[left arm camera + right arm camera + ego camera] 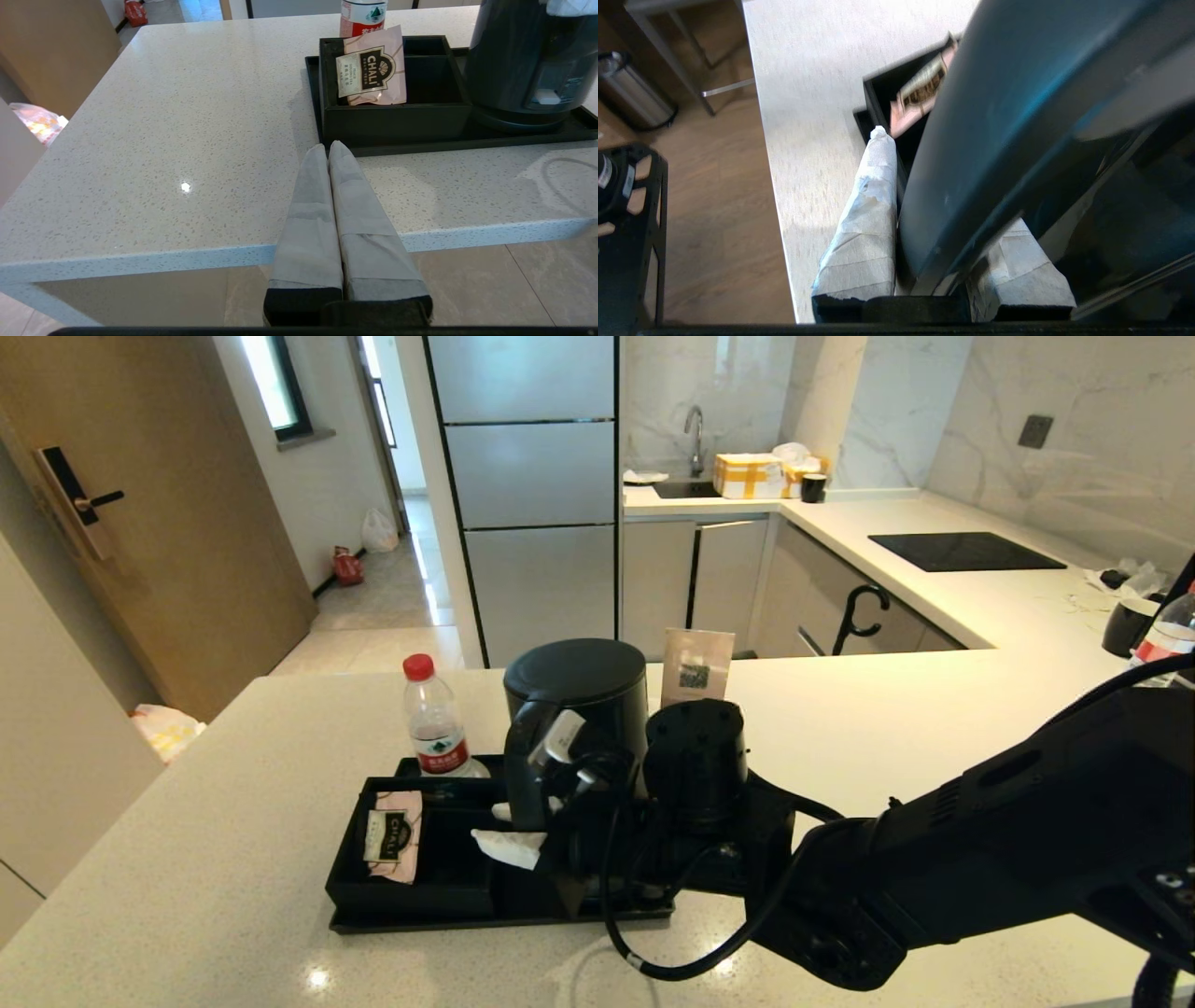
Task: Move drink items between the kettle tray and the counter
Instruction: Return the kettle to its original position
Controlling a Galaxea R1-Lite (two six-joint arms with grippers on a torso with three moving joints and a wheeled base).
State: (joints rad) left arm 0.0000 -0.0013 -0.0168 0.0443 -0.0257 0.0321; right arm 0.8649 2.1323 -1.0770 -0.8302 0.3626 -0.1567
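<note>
My right gripper (934,224) has its jaws partway closed on the kettle handle (985,186); the kettle (579,709) stands at the tray's (485,919) right end, beside the compartment box (397,119) holding the tea sachet (392,835). I'd settle it onto the tray, keeping the kettle upright, before opening the gripper. My left gripper (329,154) waits shut off the tray's near edge.

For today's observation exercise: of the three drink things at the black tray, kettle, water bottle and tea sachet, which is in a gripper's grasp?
The black kettle: the right gripper clamps its loop handle. The red-capped water bottle and CHALI tea sachet sit untouched.
</note>
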